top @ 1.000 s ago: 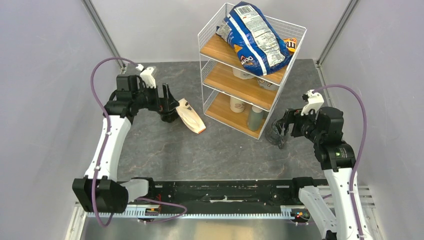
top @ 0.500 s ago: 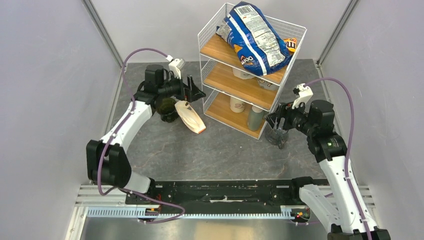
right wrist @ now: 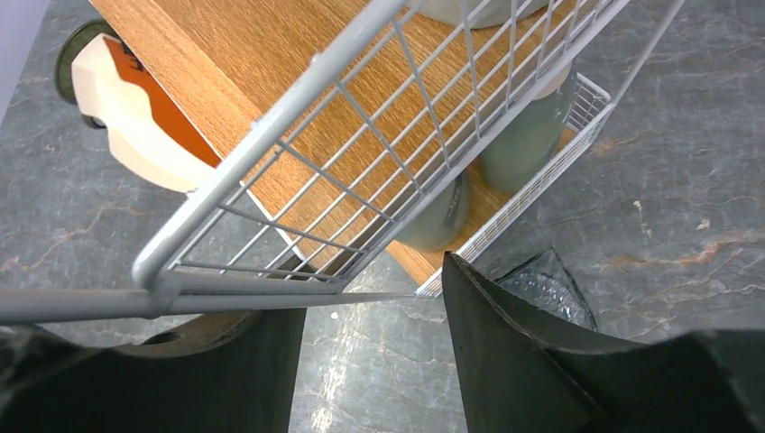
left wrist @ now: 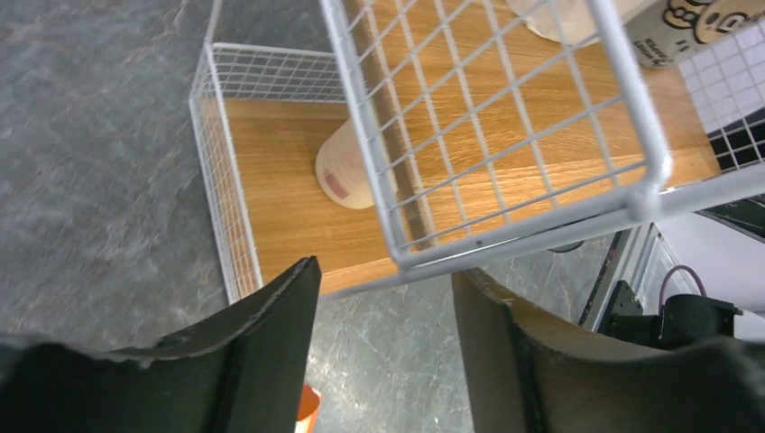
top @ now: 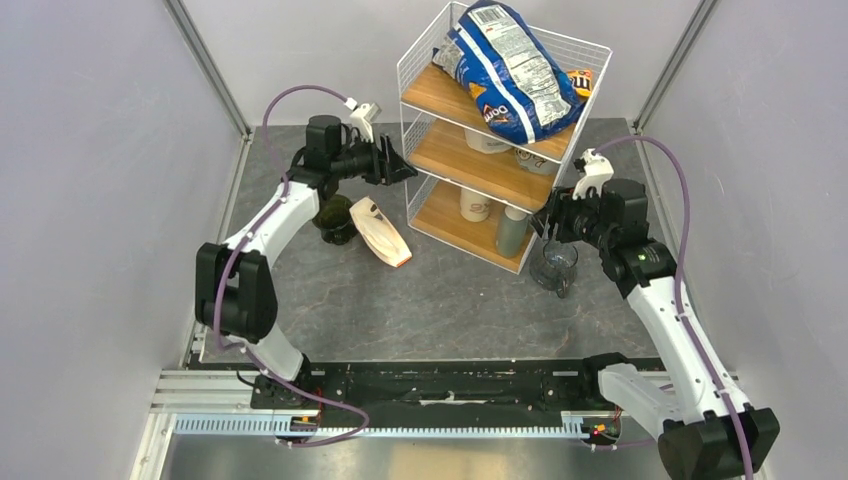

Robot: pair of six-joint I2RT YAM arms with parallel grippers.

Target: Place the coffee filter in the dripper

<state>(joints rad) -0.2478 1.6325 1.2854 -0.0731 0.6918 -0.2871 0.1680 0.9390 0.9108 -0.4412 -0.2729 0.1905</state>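
The dark dripper point(top: 335, 218) stands on the grey table left of the wire rack point(top: 405, 75), and its rim also shows in the right wrist view point(right wrist: 68, 63). A white rounded thing point(top: 487, 144) lies on the rack's middle shelf; I cannot tell whether it is the coffee filter. My left gripper point(top: 400, 168) hovers at the rack's left side, level with the middle shelf, open and empty point(left wrist: 386, 271). My right gripper point(top: 548, 222) is at the rack's right front corner, open with nothing between its fingers point(right wrist: 370, 289).
A tan packet with an orange end point(top: 381, 232) lies beside the dripper. A clear glass vessel point(top: 555, 266) stands under my right gripper. A blue chip bag point(top: 510, 65) tops the rack. Cups and a grey bottle point(top: 511, 232) sit on the bottom shelf.
My left gripper swung from over the dripper to the rack's left side. My right gripper moved from the glass vessel toward the rack's corner. Both jaws narrowed somewhat.
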